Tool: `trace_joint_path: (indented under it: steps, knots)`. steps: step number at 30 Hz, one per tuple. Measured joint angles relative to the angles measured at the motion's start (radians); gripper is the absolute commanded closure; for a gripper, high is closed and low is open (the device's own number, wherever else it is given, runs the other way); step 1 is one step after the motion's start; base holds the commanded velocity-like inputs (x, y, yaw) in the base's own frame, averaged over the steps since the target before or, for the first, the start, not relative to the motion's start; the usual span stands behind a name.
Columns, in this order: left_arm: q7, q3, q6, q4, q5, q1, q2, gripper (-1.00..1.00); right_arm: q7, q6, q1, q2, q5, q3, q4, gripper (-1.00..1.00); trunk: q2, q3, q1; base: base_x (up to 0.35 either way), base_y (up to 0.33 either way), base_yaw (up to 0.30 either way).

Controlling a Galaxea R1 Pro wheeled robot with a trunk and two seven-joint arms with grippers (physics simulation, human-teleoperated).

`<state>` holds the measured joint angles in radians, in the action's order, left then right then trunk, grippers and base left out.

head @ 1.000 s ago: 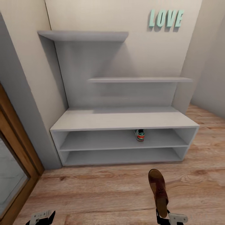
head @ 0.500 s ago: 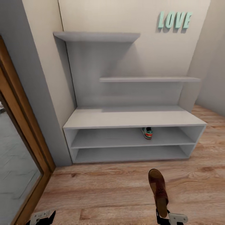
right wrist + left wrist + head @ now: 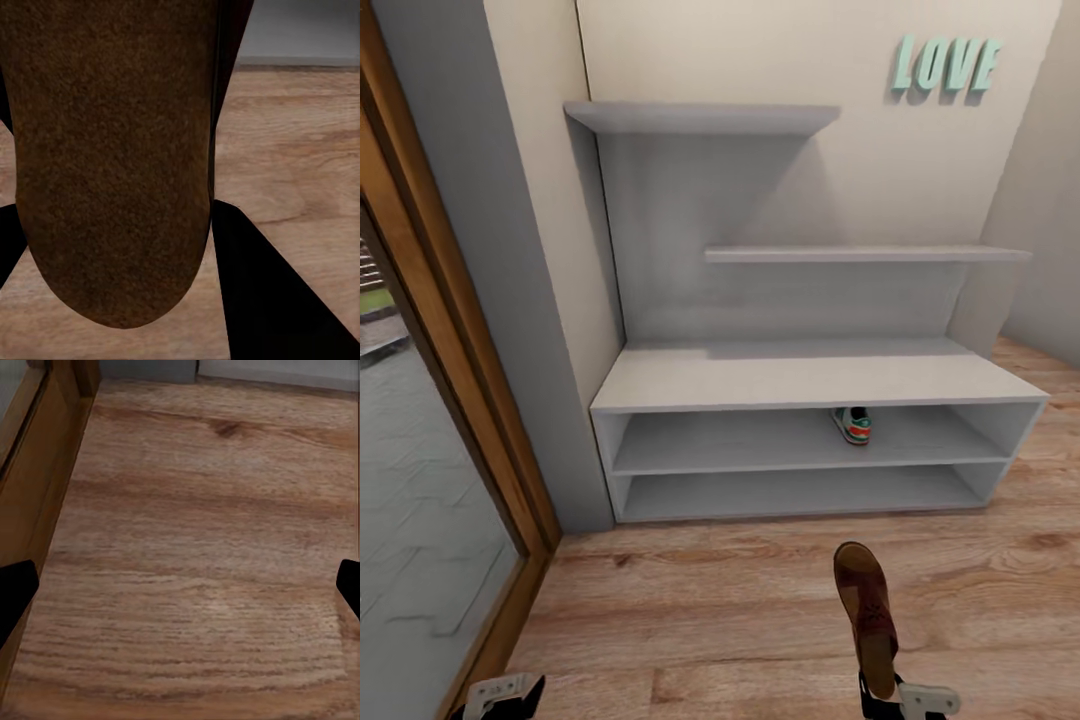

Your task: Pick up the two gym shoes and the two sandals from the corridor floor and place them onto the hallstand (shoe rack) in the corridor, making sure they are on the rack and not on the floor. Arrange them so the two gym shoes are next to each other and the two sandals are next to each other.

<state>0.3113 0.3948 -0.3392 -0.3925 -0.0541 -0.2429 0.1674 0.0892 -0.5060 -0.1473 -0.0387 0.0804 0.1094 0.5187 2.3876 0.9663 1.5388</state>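
Observation:
The light grey hallstand [image 3: 810, 375] stands against the wall under teal "LOVE" letters [image 3: 945, 65]. One gym shoe [image 3: 852, 424] sits on its upper low tier, right of the middle, heel toward me. My right gripper [image 3: 878, 690] at the bottom edge of the head view is shut on a brown sandal [image 3: 866, 612], which points toward the rack above the corridor floor [image 3: 710, 620]. In the right wrist view the sandal's sole [image 3: 112, 150] lies between the dark fingers [image 3: 262, 292]. My left gripper [image 3: 180, 585] is open over bare planks, its fingertips [image 3: 15, 592] far apart.
A wooden door frame [image 3: 460, 400] with a glass panel [image 3: 410, 500] runs along the left, beside a grey wall post [image 3: 520, 300]. The rack's two staggered shelves [image 3: 860, 254] and bench top are bare. A wall corner closes the right side behind the rack.
The whole view has shifted: the rack and letters sit further right in the picture and more of the door shows, so the camera moved. The sandal stays in my right gripper.

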Motion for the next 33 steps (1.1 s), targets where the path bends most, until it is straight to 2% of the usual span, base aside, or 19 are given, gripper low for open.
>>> trace_joint_path:
  steps: [3, 6, 10, 13, 15, 18, 21, 25, 28, 33]
  knots:
    - [0.032, -0.021, -0.018, 0.001, -0.004, 0.0, -0.001, -1.0, 0.0, 0.025, -0.001, 0.003, 0.002, -0.004, 0.003, 1.0, 0.0, 0.0, 0.0, 0.01, 0.021, 0.0]
    - [0.085, -0.038, -0.055, 0.005, -0.005, 0.001, -0.001, -1.0, 0.0, 0.091, -0.007, 0.014, 0.003, -0.01, 0.005, 1.0, 0.0, 0.0, 0.0, 0.004, 0.009, 0.0]
    - [0.19, -0.049, -0.125, 0.029, -0.007, 0.01, 0.0, -1.0, 0.003, 0.277, -0.075, 0.043, 0.003, -0.015, 0.021, 1.0, 0.0, 0.0, 0.0, 0.001, 0.003, 0.0]
    - [0.269, -0.052, -0.173, 0.041, -0.007, 0.022, 0.004, -1.0, 0.007, 0.462, -0.163, 0.073, 0.002, -0.019, 0.041, 1.0, 0.0, 0.0, 0.0, 0.0, 0.0, 0.0]
    - [0.292, -0.053, -0.184, 0.043, -0.007, 0.025, 0.004, -1.0, 0.008, 0.524, -0.199, 0.086, 0.001, -0.018, 0.045, 1.0, 0.0, 0.0, 0.0, 0.0, 0.0, 0.0]
    - [0.321, -0.052, -0.198, 0.047, -0.008, 0.029, 0.006, -1.0, 0.01, 0.637, -0.282, 0.126, -0.001, -0.019, 0.049, 1.0, 0.0, 0.0, 0.0, 0.0, 0.0, 0.0]
    - [0.33, -0.053, -0.201, 0.048, -0.008, 0.03, 0.007, -1.0, 0.03, 0.69, -0.344, 0.161, 0.001, -0.018, 0.049, 1.0, 0.0, 0.0, 0.0, 0.0, 0.0, 0.0]
    - [0.334, -0.055, -0.201, 0.046, -0.008, 0.03, 0.005, -1.0, 0.149, 0.732, -0.421, 0.212, 0.002, -0.019, 0.049, 1.0, 0.0, 0.0, 0.0, 0.0, 0.0, 0.0]
    - [0.334, -0.056, -0.2, 0.041, -0.009, 0.031, 0.002, -1.0, 0.22, 0.747, -0.453, 0.212, 0.002, -0.018, 0.049, 1.0, 0.0, 0.0, 0.0, 0.0, 0.0, 0.0]
    - [0.331, -0.055, -0.199, 0.038, -0.008, 0.031, 0.001, -1.0, 0.254, 0.753, -0.471, 0.212, -0.002, -0.019, 0.042, 1.0, 0.0, 0.0, 0.0, 0.087, 0.0, 0.0]
